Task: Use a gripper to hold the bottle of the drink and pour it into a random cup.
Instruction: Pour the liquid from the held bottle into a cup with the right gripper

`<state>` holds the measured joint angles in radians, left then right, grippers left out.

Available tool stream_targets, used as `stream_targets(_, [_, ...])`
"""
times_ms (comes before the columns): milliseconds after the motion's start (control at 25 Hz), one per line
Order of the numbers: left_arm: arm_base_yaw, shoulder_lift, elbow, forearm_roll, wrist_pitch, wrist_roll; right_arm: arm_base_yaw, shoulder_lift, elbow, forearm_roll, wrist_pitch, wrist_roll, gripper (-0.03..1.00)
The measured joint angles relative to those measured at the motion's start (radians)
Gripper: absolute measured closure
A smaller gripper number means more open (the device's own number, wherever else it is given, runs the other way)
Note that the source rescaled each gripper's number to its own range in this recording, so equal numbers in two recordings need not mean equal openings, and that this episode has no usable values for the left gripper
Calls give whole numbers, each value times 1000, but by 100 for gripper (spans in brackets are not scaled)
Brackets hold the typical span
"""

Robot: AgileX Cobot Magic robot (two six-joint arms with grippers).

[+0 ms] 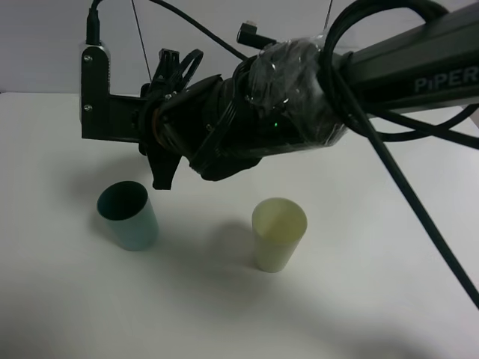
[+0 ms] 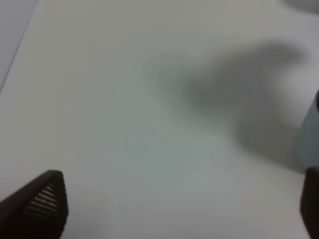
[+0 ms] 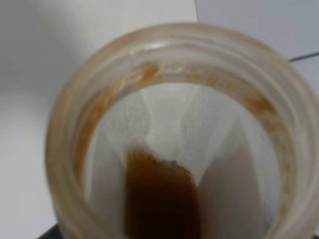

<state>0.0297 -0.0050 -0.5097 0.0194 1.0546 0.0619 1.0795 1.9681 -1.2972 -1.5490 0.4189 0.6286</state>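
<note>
1. While my right gripper [image 1: 163, 170] hangs just above and beside the cup [image 1: 129, 215], its load is hidden in the high view. The pale tumbler [image 1: 279, 233] stands well apart, with bare table [image 1: 374, 299] around it.
2. Left wrist: my left gripper [image 2: 178, 201] is spread wide and empty.
3. Right wrist: I judge myself clenched on the tipped bottle [image 3: 174, 47]. The drink [image 3: 159, 199] runs toward its mouth, so pouring looks underway, not finished.

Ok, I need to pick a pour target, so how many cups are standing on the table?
2. The teal-green cup stands at the left, by the right gripper; the pale yellow-green cup stands near the middle. The arm could hide another behind it.
</note>
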Motion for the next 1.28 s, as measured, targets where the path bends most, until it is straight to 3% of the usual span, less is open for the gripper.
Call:
stream_targets(320, [0, 0, 0, 0, 0, 0, 16, 0, 0, 0, 17, -138, 97])
stream_targets(720, [0, 0, 0, 0, 0, 0, 23, 0, 0, -1, 28, -213, 97])
stream_targets(1280, [0, 0, 0, 0, 0, 0, 36, 0, 0, -1, 121, -244, 97])
